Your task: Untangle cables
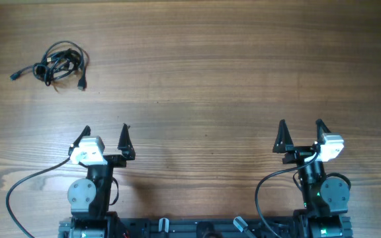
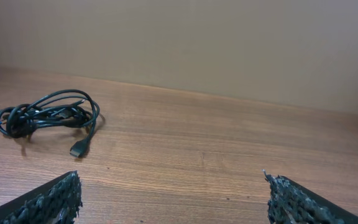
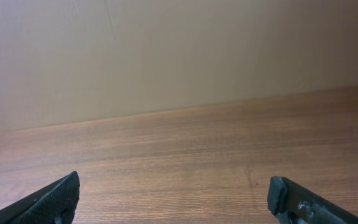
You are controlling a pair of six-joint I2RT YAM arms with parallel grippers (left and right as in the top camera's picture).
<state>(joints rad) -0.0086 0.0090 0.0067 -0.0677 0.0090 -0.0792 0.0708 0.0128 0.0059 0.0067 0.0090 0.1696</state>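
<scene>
Jaws on both arms stand spread wide with nothing between them. The left gripper (image 1: 105, 132) and the right gripper (image 1: 301, 129) both sit at the near edge of the brown wood-grain table (image 1: 230, 66), fingers pointing toward the far side, and neither touches anything. In each wrist view only bare wood shows between the dark, textured fingertips (image 2: 64, 196).

Further out, the thin black flexible cables (image 1: 61, 63) lie in the far-left part of the table as one small knotted bundle, well apart from both grippers. The left gripper is the closer of the two; the right one is much further off, across the table. In the left wrist view the bundle (image 2: 48, 115) appears far and to the left, loops wound over one another, with one small black plug (image 2: 79, 149) trailing out toward the near side. A second loose end (image 1: 15, 76) runs out to the left of the knot. How many cords are in the bundle I cannot tell.

As for progress, nothing appears done yet: the cords are wound together and no strand lies separate. The whole job seems left, namely reaching the bundle, taking hold of it and drawing each cord free.
</scene>
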